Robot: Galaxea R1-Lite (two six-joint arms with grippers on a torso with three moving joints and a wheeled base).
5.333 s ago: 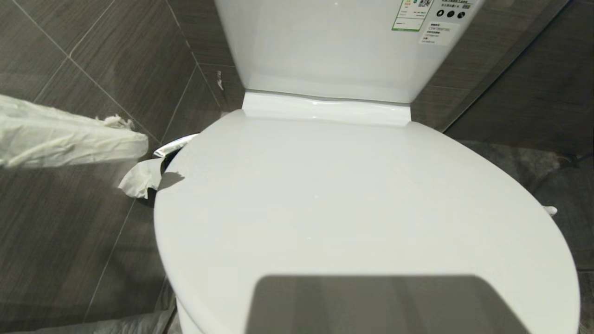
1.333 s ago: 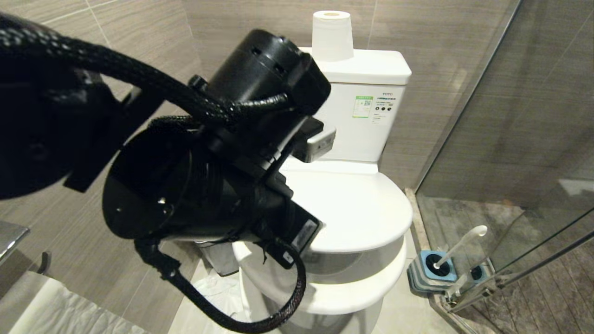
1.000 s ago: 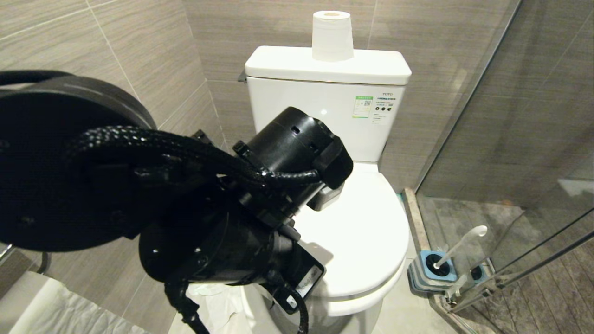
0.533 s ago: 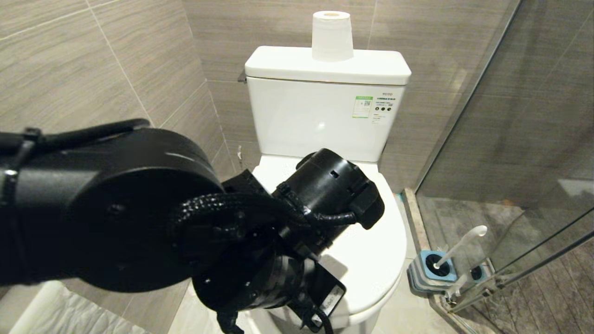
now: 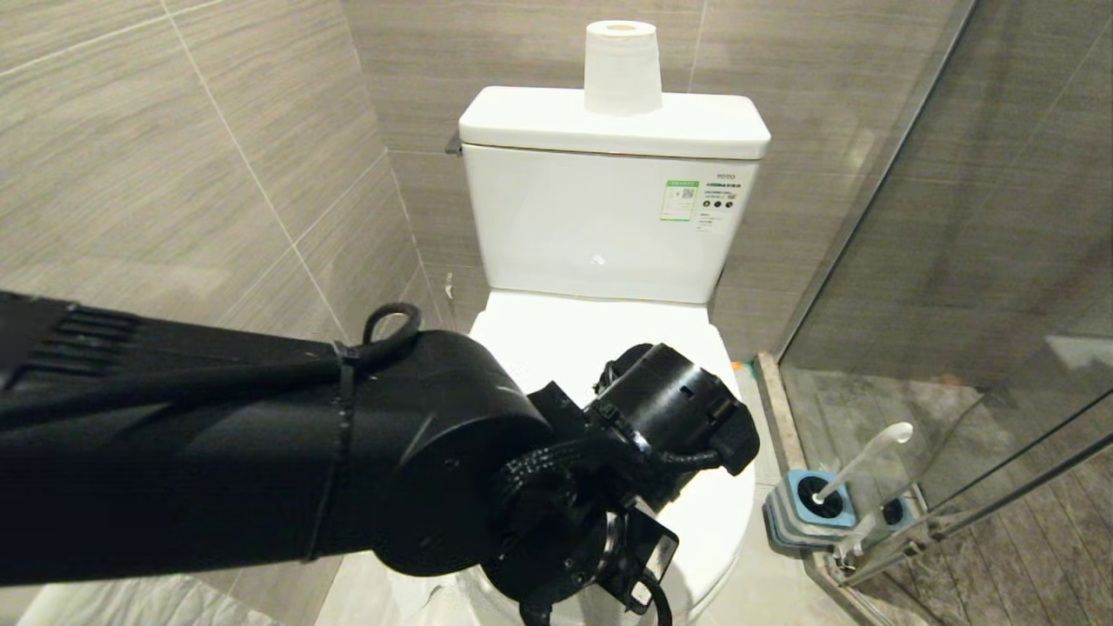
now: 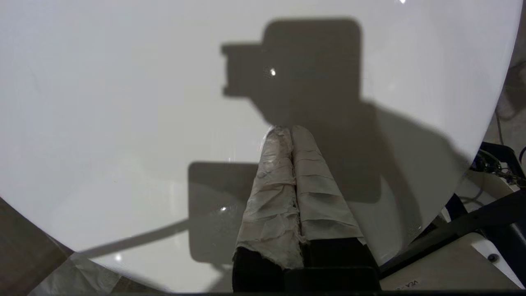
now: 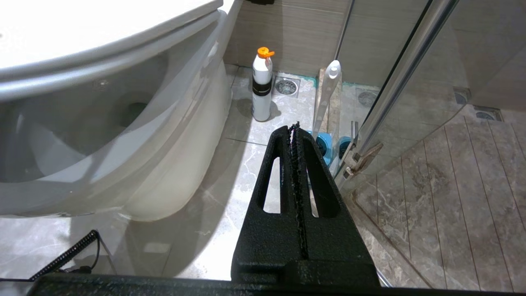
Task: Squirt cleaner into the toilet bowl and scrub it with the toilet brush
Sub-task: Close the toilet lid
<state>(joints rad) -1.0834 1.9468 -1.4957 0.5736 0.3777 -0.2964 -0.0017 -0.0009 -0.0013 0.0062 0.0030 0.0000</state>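
The glossy white toilet (image 5: 609, 226) stands against the tiled wall with its lid (image 6: 123, 102) down, and one slim white brush (image 5: 861, 465) leans in a blue-and-grey holder (image 5: 804, 513) on the floor at its right. One paper roll (image 5: 621, 68) sits on the tank, and one white bottle (image 7: 261, 88) with an orange cap stands by the base. The left gripper (image 6: 289, 130), tape-wrapped fingers pressed together and empty, hovers over the lid; the right gripper (image 7: 295, 125), also clenched on nothing, hangs low beside the bowl.

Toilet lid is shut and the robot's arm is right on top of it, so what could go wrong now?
The left gripper, jaws shut, sits over the glossy closed toilet lid, so it might slip instead of lifting the lid. The toilet brush and cleaner bottle stand beside the glass shower door, so a careless reach could knock them.
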